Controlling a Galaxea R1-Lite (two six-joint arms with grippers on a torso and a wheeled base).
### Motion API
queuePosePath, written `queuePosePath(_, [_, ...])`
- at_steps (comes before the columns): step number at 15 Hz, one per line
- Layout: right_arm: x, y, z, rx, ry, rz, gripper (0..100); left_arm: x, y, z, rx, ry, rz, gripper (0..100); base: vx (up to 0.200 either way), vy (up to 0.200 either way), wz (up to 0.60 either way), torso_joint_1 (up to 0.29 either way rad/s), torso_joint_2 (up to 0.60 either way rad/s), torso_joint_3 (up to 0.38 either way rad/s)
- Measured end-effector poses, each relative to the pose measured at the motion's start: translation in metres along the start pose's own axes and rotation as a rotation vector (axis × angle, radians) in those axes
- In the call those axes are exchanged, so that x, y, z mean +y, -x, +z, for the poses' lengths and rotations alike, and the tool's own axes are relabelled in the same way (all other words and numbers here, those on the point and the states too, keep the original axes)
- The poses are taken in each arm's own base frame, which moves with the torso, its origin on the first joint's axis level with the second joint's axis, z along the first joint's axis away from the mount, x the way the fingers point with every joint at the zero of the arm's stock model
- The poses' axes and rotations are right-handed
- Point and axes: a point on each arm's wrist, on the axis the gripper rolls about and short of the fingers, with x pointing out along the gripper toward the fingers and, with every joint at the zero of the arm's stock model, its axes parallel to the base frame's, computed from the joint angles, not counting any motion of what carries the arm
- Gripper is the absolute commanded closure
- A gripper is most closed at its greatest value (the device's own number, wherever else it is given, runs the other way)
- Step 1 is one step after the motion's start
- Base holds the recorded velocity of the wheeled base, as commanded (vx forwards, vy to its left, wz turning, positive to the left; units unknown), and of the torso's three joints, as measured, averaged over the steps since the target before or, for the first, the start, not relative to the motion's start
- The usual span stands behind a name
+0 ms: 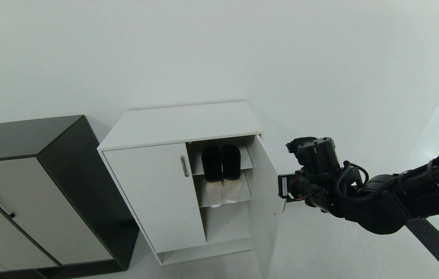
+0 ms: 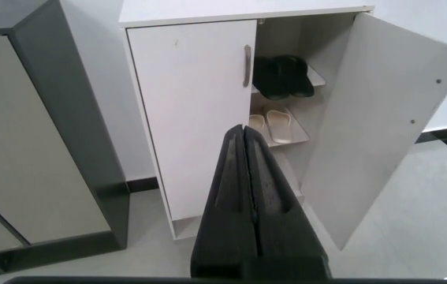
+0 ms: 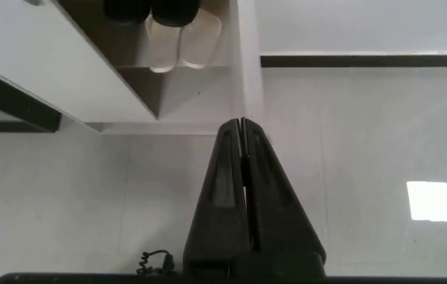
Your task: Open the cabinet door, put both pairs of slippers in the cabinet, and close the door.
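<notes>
My left gripper (image 2: 244,132) hangs on the near side of the white cabinet (image 1: 180,124), its fingers pressed together on nothing. At the far left a dark cabinet (image 1: 60,174) stands just beside the white one.

The white cabinet's left door (image 1: 157,197) is shut, with an upright handle (image 1: 184,166) at its right edge. To the right of it the compartment is open. The black slippers (image 1: 221,162) lie side by side on the top shelf (image 1: 246,161), and the white slippers (image 1: 223,192) lie on the shelf below (image 1: 244,193). Both pairs are in, so I judge that only the closing is left.

The right door (image 1: 268,201) stands swung out toward the near side. My right gripper (image 3: 243,126) sits just beside the door's free edge, on its outer side, fingers closed flat against each other and empty. I cannot tell whether it touches the board.

I take that door for a stiff, flat, light panel that swings easily on its hinges. Its smooth face gives a poor pinch. I would push it with closed fingers on the outer face near the free edge, well away from the hinges, and push gently so it does not bang. The slippers look soft and light and need no more handling.

I can make out no writing on the cabinet, doors or slippers.
</notes>
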Motion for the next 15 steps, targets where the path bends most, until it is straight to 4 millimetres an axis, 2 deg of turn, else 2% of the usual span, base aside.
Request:
queuePosePath(4, [-0.004,-0.011,-0.007,0.026,0.003,-0.019,100,0.0,0.0,0.0,0.0,0.0,-0.001,100,0.0,0.0,0.0,0.0,0.0,0.0])
queuePosePath(7, [0.006,-0.016,-0.015,0.027,0.012,0.004,100,0.0,0.0,0.0,0.0,0.0,-0.001,100,0.0,0.0,0.0,0.0,0.0,0.0])
queuePosePath(12, [0.048,-0.001,-0.028,0.04,-0.005,0.121,100,0.0,0.0,0.0,0.0,0.0,-0.001,100,0.0,0.0,0.0,0.0,0.0,0.0])
queuePosePath(15, [0.057,0.019,-0.025,0.07,-0.02,0.279,100,0.0,0.0,0.0,0.0,-0.001,0.0,100,0.0,0.0,0.0,0.0,0.0,0.0])
